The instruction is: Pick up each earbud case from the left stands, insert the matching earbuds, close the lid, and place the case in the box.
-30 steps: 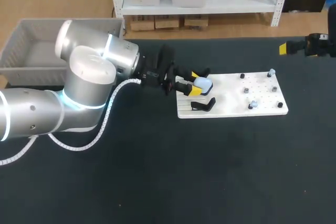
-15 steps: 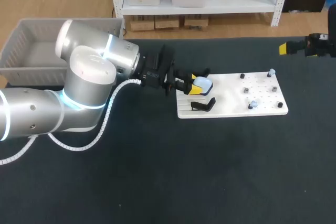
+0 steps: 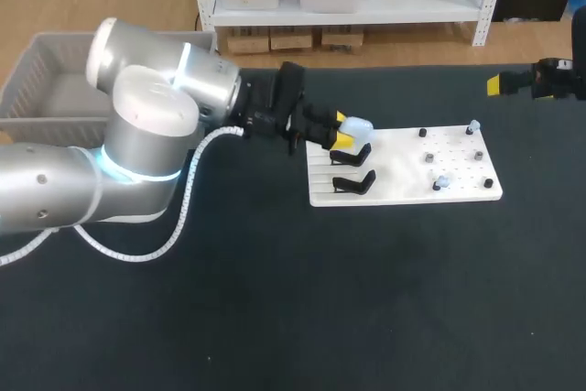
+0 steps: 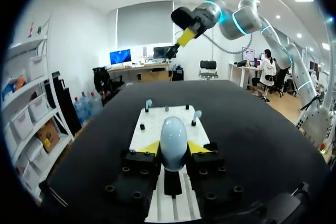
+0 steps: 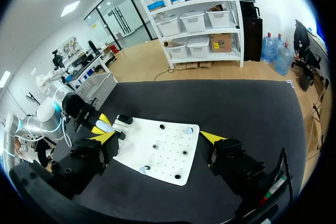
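While my left tool (image 4: 173,149) is clenched on the pale earbud case (image 4: 173,134), held between its tips just above the black stand (image 4: 172,182), I judge the shell light, rigid, slick; its broad sides seem the safest hold. My right tool (image 5: 157,137) gapes, released.

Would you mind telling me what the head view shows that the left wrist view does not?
Only the head view shows the grey box and the silver left arm. Only the left wrist view shows the long right arm raised above the table. Both show the left pincer shut on the pale case, the white board, earbuds on pegs and the right pincer.
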### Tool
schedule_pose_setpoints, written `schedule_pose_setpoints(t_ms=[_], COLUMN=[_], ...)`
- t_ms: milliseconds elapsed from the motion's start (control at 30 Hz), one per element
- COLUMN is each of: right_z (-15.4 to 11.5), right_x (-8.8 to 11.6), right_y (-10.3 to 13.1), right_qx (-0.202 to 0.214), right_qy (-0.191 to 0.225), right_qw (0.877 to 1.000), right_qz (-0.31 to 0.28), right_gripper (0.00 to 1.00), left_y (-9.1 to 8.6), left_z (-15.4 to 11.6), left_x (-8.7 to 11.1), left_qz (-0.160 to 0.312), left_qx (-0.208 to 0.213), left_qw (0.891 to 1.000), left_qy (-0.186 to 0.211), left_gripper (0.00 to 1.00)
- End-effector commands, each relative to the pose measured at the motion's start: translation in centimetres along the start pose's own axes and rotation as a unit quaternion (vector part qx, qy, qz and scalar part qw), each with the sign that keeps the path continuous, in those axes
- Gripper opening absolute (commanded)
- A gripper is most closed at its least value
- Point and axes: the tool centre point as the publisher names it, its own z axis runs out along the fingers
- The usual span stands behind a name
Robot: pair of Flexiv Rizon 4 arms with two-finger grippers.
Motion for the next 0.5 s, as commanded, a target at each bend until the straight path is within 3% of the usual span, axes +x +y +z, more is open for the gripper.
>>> schedule_pose_setpoints(t_ms=[33, 233, 433, 500], right_z=[0.0, 0.0, 0.0, 0.0], right_x=[0.0, 0.0, 0.0, 0.0], right_y=[0.0, 0.0, 0.0, 0.0], right_qx=[0.001, 0.001, 0.001, 0.001], right_qy=[0.000, 0.000, 0.000, 0.000], right_qw=[1.000, 1.000, 1.000, 1.000], right_qz=[0.000, 0.000, 0.000, 0.000], right_gripper=[1.00, 1.00, 1.00, 1.00], left_y=[-1.5, -1.8, -2.3, -2.5], left_z=[-1.4, -1.1, -0.4, -0.3], left_x=[-1.3, -2.8, -3.2, -3.6], left_qz=[0.021, 0.030, 0.005, 0.002], left_qx=[-0.020, -0.016, -0.012, -0.013], left_qw=[0.999, 0.996, 0.991, 0.991], left_qy=[-0.040, -0.080, -0.135, -0.137], left_gripper=[0.00, 0.00, 0.00, 0.00])
